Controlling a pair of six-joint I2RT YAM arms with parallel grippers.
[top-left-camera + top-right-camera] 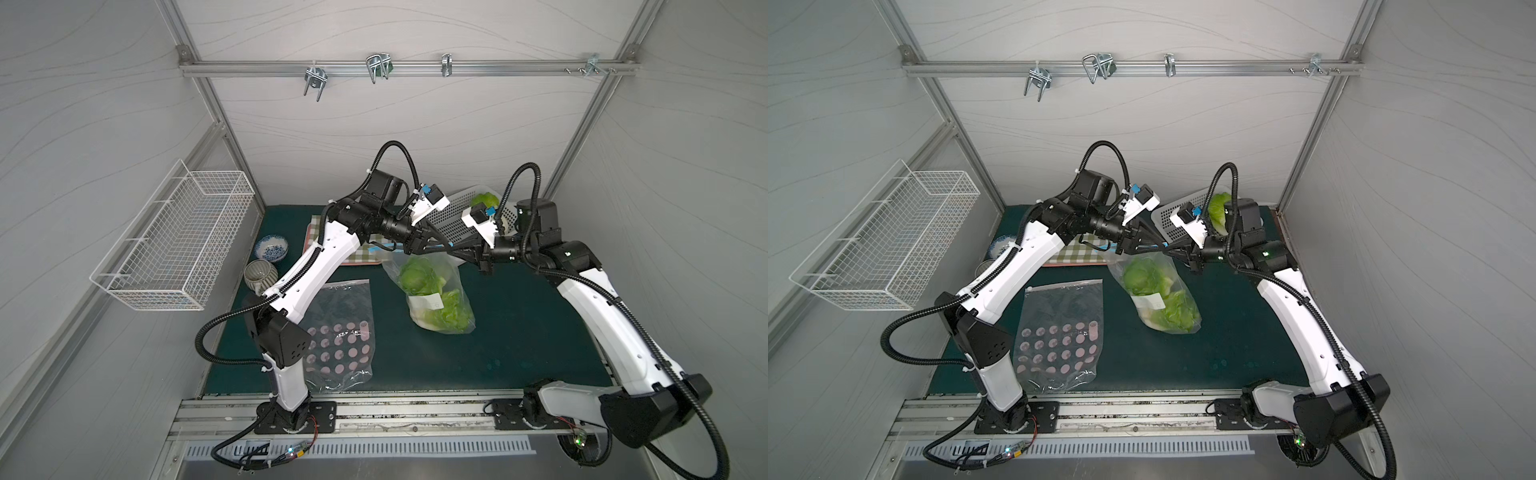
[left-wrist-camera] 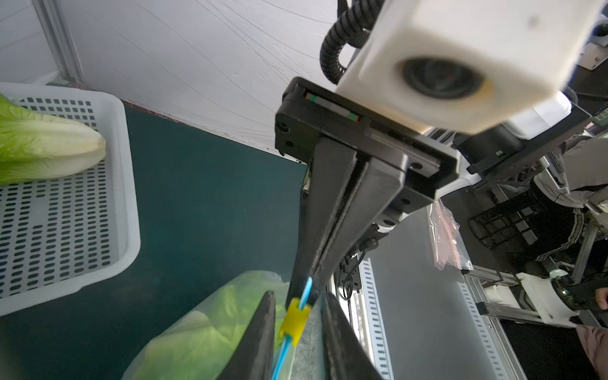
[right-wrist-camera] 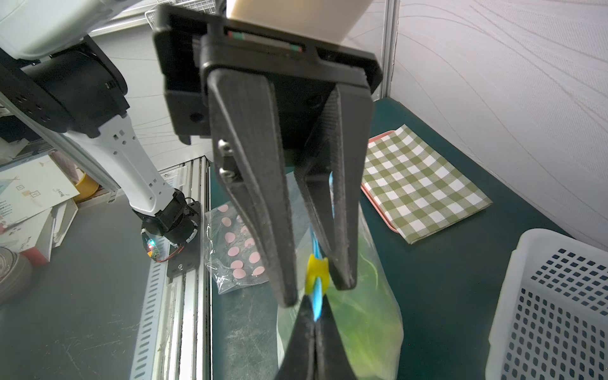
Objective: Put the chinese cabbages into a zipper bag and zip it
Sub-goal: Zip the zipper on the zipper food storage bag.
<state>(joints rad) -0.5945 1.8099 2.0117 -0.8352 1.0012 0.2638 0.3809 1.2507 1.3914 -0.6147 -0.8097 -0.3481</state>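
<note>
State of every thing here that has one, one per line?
Right gripper: shut on bag zip edge.
Left gripper: open, straddling slider.
Bag: top held up, cabbages inside.
Slider: beside right gripper's tips.
Loose cabbage: lying in basket.
Spotted bag: flat on table.

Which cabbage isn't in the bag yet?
The cabbage lying alone in the white basket with holes, at the back. The other cabbages are already inside the clear zipper bag.

The dark green worktop [image 1: 519, 332] was busy: a pink tray [image 3: 380, 212] at the far edge, a white basket [image 1: 453, 220] in the far right corner, a blue-patterned bowl [image 1: 272, 248] and a grey ribbed bowl [image 1: 260, 275] by the left edge, a dotted clear bag [image 1: 340, 332] front-left, and the zipper bag [image 1: 432, 291] stood mid-worktop.
</note>
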